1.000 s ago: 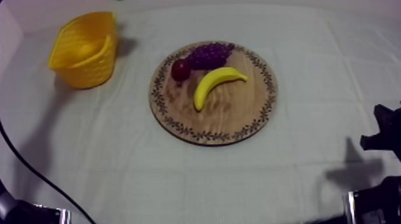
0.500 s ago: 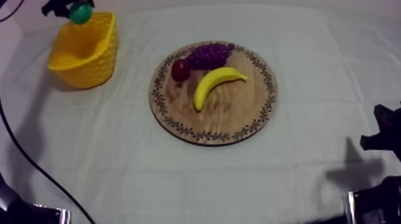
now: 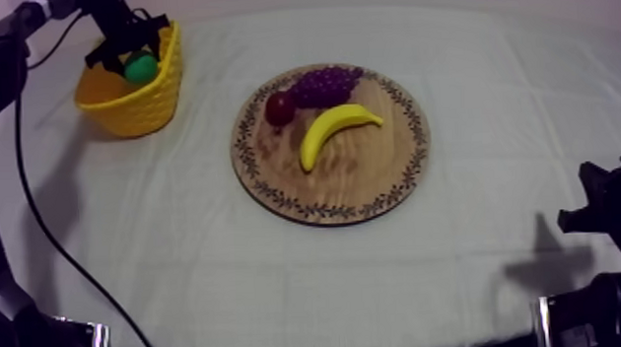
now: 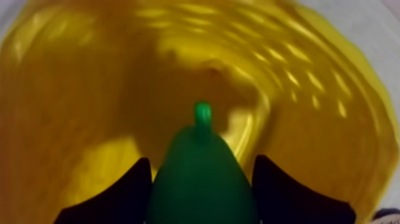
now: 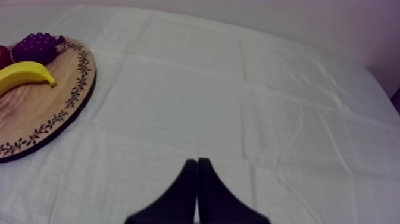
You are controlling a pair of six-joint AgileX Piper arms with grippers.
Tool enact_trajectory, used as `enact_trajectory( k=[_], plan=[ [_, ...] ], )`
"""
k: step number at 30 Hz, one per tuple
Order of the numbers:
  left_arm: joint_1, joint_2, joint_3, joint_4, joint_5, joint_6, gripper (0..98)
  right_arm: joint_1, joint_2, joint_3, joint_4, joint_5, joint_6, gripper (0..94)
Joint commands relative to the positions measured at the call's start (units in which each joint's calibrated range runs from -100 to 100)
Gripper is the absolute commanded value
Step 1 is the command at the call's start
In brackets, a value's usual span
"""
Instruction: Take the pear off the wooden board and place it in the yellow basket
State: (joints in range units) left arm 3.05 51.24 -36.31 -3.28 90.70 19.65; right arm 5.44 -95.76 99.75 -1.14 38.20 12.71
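The two black fingers (image 4: 119, 199) of the left gripper (image 4: 201, 164) are clamped on the pear (image 4: 202, 190), one finger pressed to each side of its wide body. The pear is smooth and dark green, with a brighter green stem stub pointing away from the gripper into the yellow basket (image 4: 71, 89), whose woven wall curves all round it.

Seen from above, the left gripper (image 3: 133, 55) reaches down into the mouth of the yellow basket (image 3: 140, 110). The pear (image 3: 140, 67) shows as a green ball just inside the rim. It may be hanging above the basket floor rather than resting on it, but that is hard to tell.

The basket stands on the bench (image 3: 476, 278), which is under a grey-white cloth. It is at ten o'clock from the wooden board (image 3: 359, 179) and well apart from it. On the board, a bunch of grapes (image 3: 323, 84) lies at twelve o'clock, a small red fruit (image 3: 279, 108) is just beside it at ten o'clock, and a banana (image 3: 335, 128) lies across the middle.

The fingers of the right gripper (image 5: 196, 165) lie together as a narrow wedge, holding nothing, over bare cloth. The board (image 5: 36, 113) is at ten o'clock from it, carrying the banana (image 5: 24, 74), grapes (image 5: 37, 46) and red fruit (image 5: 3, 56).
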Motion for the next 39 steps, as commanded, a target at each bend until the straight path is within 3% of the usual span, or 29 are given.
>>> enact_trajectory(
  k=[1,5,8,12,19,22,24,29,37,39],
  plan=[
    [-0.2,0.8,-0.7,-0.09,-0.5,0.1,69.1,0.0,0.0,0.0,0.0,0.0,0.0,0.3],
    [-1.0,0.9,-0.2,0.00,-3.2,-0.2,85.6,0.0,0.0,0.0,0.0,0.0,0.0,0.3],
    [-1.4,0.0,1.5,0.03,-6.4,-1.7,90.8,0.0,0.0,0.0,0.0,0.0,0.0,0.3],
    [-1.7,-4.4,9.0,-1.02,-14.8,-2.8,74.4,0.0,0.0,0.0,0.0,0.0,0.0,0.3],
    [-3.6,-23.8,38.4,-4.02,-42.6,-3.0,32.7,0.0,0.0,0.0,0.0,0.0,0.0,0.3],
    [-4.9,-34.3,50.8,-4.05,-52.1,-4.1,14.3,0.0,0.0,0.0,0.0,0.0,0.0,0.3],
    [-6.0,-41.5,58.7,-3.17,-57.5,-5.7,7.1,0.0,0.0,0.0,0.0,0.0,0.0,0.3],
    [-7.9,-59.0,77.5,-2.01,-68.7,-8.2,1.2,0.0,0.0,0.0,0.0,0.0,0.0,0.3],
    [-8.4,-86.5,105.0,-2.17,-80.3,-10.4,0.1,0.0,0.0,0.0,0.0,0.0,0.0,0.3],
    [-8.2,-93.7,112.0,-3.28,-82.5,-10.3,0.0,0.0,0.0,0.0,0.0,0.0,0.0,0.3]
  ],
)
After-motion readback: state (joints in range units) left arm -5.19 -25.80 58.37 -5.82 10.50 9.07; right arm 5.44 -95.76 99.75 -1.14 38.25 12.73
